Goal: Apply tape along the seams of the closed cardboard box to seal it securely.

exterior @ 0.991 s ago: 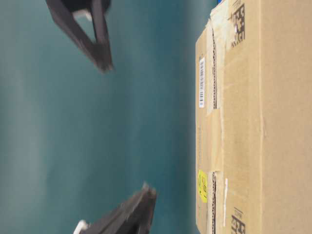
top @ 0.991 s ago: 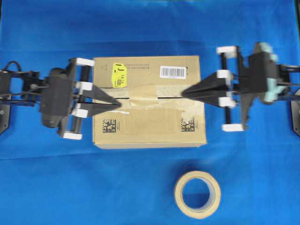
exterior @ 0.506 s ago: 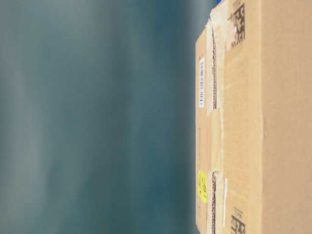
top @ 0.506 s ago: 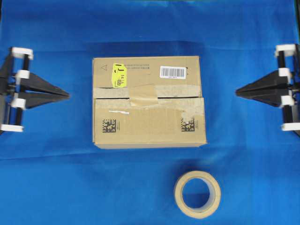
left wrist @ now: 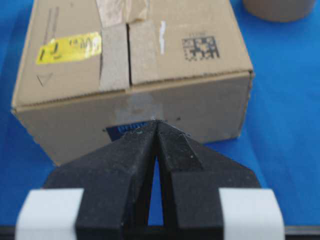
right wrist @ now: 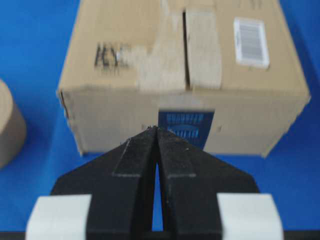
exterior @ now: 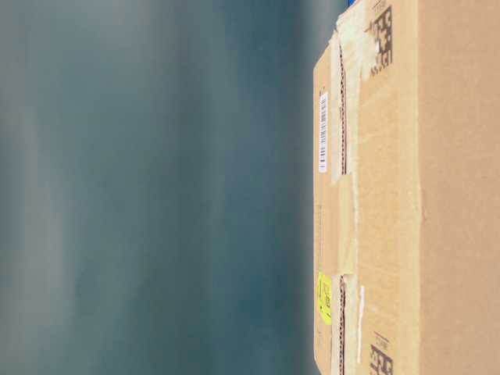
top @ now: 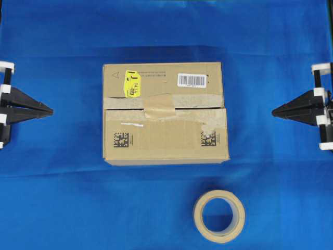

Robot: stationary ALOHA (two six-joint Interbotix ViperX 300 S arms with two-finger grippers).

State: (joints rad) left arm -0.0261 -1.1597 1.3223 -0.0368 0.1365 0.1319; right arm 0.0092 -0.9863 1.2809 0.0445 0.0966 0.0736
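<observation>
- The cardboard box sits mid-bench on the blue cloth, nearer the far edge than the near one, flaps closed, with nothing touching it.
- A second ago both pincers hovered over the box top, tips nearly meeting above the middle slit; now they have drawn back to the side edges of the bench.
- The left pincer is clenched, tips together and holding nothing; it points at the box's left end from well apart.
- The right pincer is likewise clenched and empty, facing the right end.
- The tape, a tan square piece, lies flat across the seams near the middle of the top; it looks unchanged since the arms left.
- The dark slit shows bare to either side of that piece, edged with pale torn residue.
- The tape roll rests untouched near the bench's near edge, right of centre.
- My reading: the retreat suggests the pressing step is over; whether one short piece counts as a secure seal is doubtful.
</observation>
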